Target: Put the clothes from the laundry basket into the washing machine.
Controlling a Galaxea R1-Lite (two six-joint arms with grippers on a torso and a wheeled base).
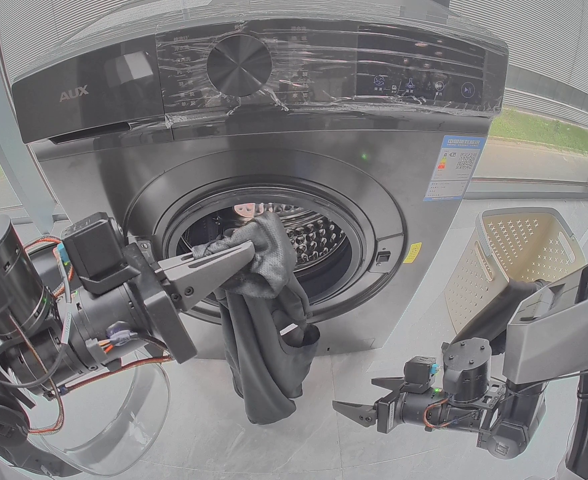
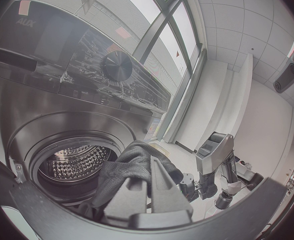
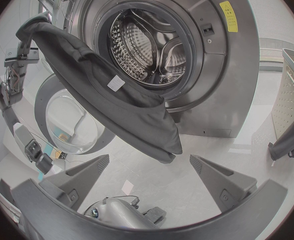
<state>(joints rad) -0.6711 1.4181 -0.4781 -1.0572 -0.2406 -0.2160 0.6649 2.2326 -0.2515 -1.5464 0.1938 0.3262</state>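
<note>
Pushing that left gripper [image 1: 244, 251] deeper seems the trick, since its fingers pinch the dark garment [image 1: 267, 355] mid-frame at the drum mouth [image 1: 321, 238], maybe barely inside, most dangling below, while the right gripper [image 1: 354, 395] sits lower right, fingers spread wide.

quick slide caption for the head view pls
Left gripper holds a dark garment at the open washing machine; right gripper hangs open near the laundry basket.

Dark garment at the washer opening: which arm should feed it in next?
Left. The left gripper is shut on the dark garment right in front of the open drum, with most of the cloth hanging below its rim. The right gripper sits open, low and off to the side, holding nothing.
</note>
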